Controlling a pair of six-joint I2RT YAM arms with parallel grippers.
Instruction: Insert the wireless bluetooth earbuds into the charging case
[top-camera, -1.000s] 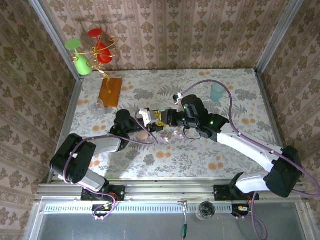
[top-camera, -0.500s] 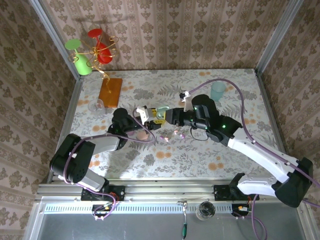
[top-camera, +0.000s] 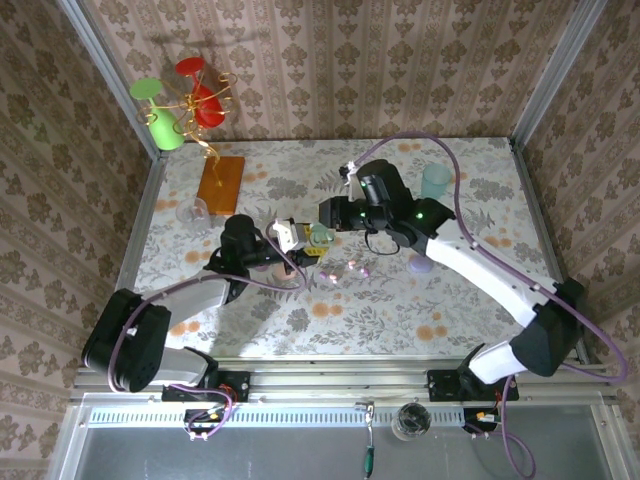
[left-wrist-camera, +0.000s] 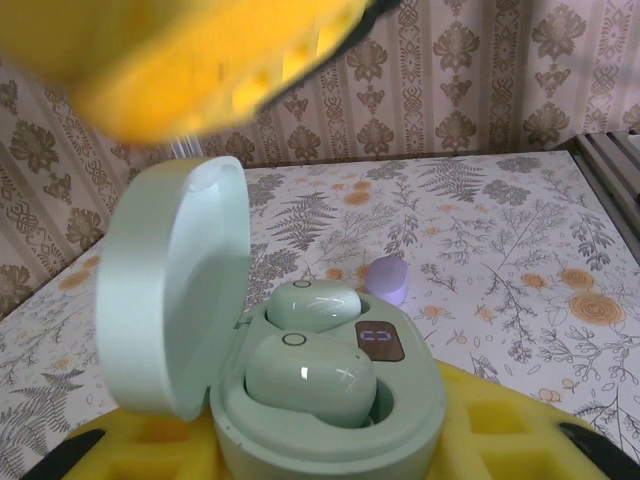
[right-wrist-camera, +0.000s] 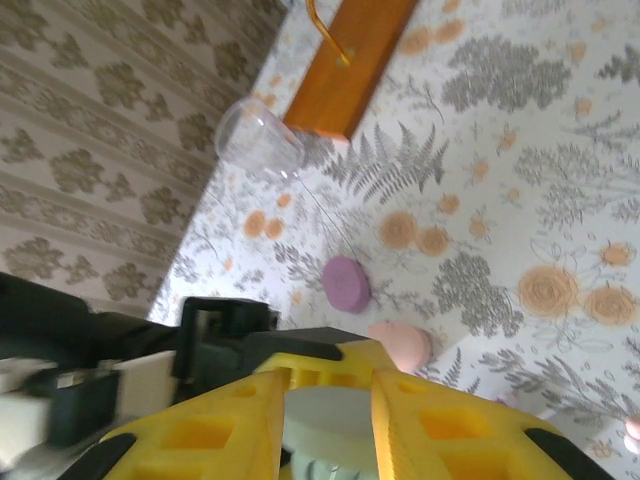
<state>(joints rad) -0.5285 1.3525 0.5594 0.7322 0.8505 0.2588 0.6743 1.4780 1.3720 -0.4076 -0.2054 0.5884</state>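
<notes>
Two mint earbuds (left-wrist-camera: 310, 378) sit side by side in the wells of the mint charging case (left-wrist-camera: 325, 455). Its lid (left-wrist-camera: 170, 290) is swung up and stands open on the left in the left wrist view. The left gripper (top-camera: 308, 240) pinches this case from below, with the yellow pads pressed to its base, and holds it above the floral table (left-wrist-camera: 500, 230) near the middle.

The right gripper (right-wrist-camera: 328, 410) reaches in from the opposite side. Its yellow fingers (right-wrist-camera: 225, 425) are above the open lid, clear of the case.

A lilac case (left-wrist-camera: 386, 278) lies shut on the table beyond the held one. A pink case (right-wrist-camera: 400, 345) rests on the table close to the right fingers.
</notes>
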